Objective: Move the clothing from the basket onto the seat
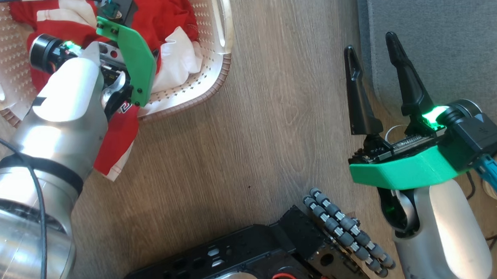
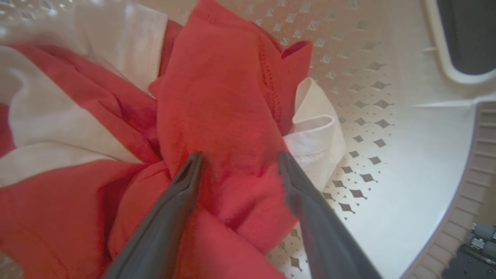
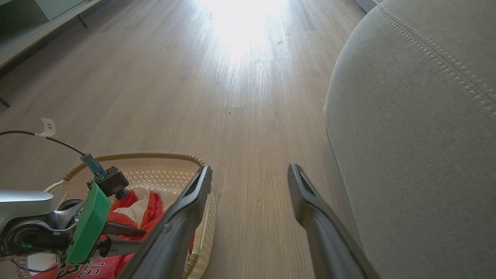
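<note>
- Two grippers show their jaws wide apart. The left gripper [image 2: 239, 155] is down inside the basket [image 2: 387, 162], with a red fold of the clothing [image 2: 217, 108] bulging between its fingertips, not pinched.
- Clothing lies heaped in the basket, and one red and white piece hangs over the near rim onto the wood floor [image 1: 253, 135].
- Right gripper [image 1: 370, 43] hovers, holding nothing, just beside the grey seat [image 1: 445, 47], well apart from the basket.
- Floor lies between basket and seat, with the robot's black base [image 1: 268, 258] nearer the camera.
</note>
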Robot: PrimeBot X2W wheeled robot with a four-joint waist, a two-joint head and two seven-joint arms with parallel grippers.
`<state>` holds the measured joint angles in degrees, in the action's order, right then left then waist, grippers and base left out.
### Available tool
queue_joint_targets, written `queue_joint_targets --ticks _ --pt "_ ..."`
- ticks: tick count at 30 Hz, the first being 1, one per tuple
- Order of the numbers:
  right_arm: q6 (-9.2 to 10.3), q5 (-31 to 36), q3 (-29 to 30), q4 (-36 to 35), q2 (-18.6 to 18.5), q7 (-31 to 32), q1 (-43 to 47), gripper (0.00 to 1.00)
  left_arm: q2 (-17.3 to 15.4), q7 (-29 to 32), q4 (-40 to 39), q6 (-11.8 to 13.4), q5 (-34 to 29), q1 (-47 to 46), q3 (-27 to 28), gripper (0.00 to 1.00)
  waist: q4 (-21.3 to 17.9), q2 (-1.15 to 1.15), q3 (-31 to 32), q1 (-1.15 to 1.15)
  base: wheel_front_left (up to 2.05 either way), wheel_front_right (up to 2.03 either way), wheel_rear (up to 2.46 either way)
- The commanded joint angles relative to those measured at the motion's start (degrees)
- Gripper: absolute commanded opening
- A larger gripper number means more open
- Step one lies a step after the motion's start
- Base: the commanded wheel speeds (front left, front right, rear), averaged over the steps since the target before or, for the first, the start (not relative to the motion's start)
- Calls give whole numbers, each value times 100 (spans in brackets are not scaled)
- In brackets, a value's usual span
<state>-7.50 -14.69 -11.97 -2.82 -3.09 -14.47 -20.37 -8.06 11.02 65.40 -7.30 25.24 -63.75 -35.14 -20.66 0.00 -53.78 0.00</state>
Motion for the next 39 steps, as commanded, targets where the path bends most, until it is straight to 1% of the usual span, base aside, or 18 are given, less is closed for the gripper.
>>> queue_joint_targets --ticks 1,8,9,10,11,12,17,21,24,28,35,36,39 --pt "1 -61 -118 -189 21 -52 245 100 -112 -48 -75 36 -24 -74 42 100 -9 0 -9 0 0 0 0" --pt "1 -123 -156 -183 21 -52 225 100 -163 -244 48 136 -169 -55 -132 100 -34 0 -3 0 0 0 0" --pt "1 -131 -158 -181 21 -52 220 100 -160 -249 80 149 -210 -46 -181 73 -32 0 1 0 0 0 0" --pt "1 -137 -160 -178 21 -52 215 100 -149 -268 103 152 -237 -36 -220 49 -30 0 5 0 0 0 0" --pt "1 -141 -166 -169 21 -52 207 100 -131 -296 127 167 -241 -22 -234 32 -31 0 18 0 0 0 0" --pt "1 -146 -169 -160 21 -52 201 100 -107 -320 152 175 -240 -10 -247 0 -31 0 31 0 0 0 0" --pt "1 -180 -147 -122 21 -52 176 100 -26 -554 190 149 -220 -7 -293 0 -16 0 111 0 0 0 0" --pt "1 -203 -22 -61 21 -52 237 100 58 -951 99 111 -8 37 -142 0 99 0 322 0 0 0 0" --pt "1 -171 122 -16 21 -52 278 100 49 -1353 -18 97 71 118 -79 0 268 0 570 0 0 0 0" --pt "1 -20 310 82 21 -52 364 100 -2 -1734 -132 73 201 387 -7 0 542 0 1062 0 0 0 0" --pt "1 323 671 233 21 -52 559 100 -78 -2187 -513 25 484 903 107 0 1112 0 1945 0 0 0 0" --pt "1 323 671 233 21 -52 559 100 -78 -2187 -513 25 484 903 107 0 1112 0 1945 0 0 0 0" --pt "1 455 788 305 22 -52 667 100 -155 -2320 -721 16 613 1141 188 0 1322 0 2324 0 0 0 0"
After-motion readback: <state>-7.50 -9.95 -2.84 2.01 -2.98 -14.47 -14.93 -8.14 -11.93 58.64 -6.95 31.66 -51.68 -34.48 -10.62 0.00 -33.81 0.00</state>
